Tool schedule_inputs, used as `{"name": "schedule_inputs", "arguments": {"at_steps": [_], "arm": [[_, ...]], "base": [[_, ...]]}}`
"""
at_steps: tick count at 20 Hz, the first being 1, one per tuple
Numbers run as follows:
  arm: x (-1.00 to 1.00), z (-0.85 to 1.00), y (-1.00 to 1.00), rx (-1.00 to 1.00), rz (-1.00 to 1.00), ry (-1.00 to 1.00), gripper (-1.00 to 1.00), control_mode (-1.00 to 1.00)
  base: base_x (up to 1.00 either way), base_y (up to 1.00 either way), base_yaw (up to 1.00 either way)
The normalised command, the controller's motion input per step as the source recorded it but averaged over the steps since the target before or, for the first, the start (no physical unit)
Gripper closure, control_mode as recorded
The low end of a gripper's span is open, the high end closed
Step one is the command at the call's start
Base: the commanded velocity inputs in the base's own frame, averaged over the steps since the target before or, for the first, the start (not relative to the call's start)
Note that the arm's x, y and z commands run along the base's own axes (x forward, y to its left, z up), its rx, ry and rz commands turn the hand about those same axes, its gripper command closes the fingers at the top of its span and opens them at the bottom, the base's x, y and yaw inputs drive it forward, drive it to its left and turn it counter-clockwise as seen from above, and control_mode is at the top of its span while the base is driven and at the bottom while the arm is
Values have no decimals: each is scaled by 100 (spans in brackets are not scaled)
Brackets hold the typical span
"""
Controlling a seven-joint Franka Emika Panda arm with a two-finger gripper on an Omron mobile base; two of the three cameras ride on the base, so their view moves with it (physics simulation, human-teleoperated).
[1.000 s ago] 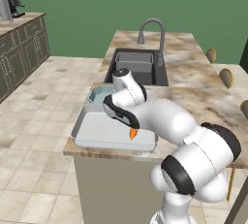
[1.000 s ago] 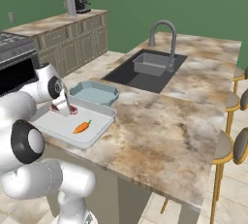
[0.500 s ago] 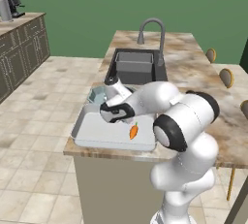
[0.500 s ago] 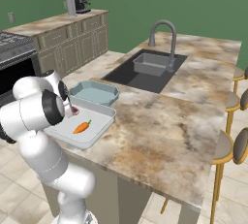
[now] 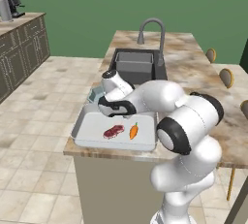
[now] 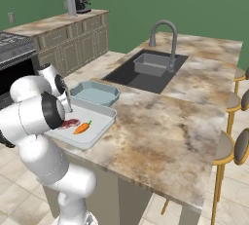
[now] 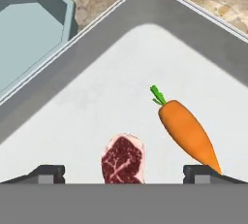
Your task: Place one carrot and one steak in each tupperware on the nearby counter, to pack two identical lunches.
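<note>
Steak (image 7: 123, 160) lies flat on the floor of the large whitish rectangular tupperware (image 7: 145, 9), right between the two finger tips and below them, not pinched. Gripper (image 7: 124, 172) is spread wide, nothing in it; tips stand well apart either side of the meat. Carrot (image 7: 186, 131) lies just beside the steak in the same container, green top pointing away from the hand, other end near one finger tip.

Step in hand, as I read it: drop-off of the steak into the big box, so that lunch looks packed w/ one carrot + one steak. Small pale blue octagonal tupperware (image 6: 95, 94) sits just beside it on the counter (image 6: 160, 117), toward the sink (image 5: 135, 65), and looks bare inside. So roughly halfway, by my guess.

Next move calls for lifting straight up clear of the rim w/o dragging the steak, then going for a second carrot and steak; none of those are in sight here, so prob. a trip off this counter.

Arm pose: folded low over the counter edge, elbow high, forearm reaching back across to the big box, hand tipped steeply down over the near part of it.
</note>
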Motion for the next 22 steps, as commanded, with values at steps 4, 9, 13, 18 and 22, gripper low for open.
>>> {"name": "schedule_inputs", "arguments": {"at_steps": [4,9,13,18,22], "arm": [[-92,59,-52,6,0,-4,-100,-100],[-100,35,-75,8,0,-13,-100,-100],[-100,27,-79,9,1,-18,-100,-100],[-60,1,-41,8,3,-12,-100,100],[0,0,0,0,0,0,-100,100]], "base": [[0,0,0],[0,0,0],[0,0,0],[-40,-25,4],[-100,-30,40]]}}
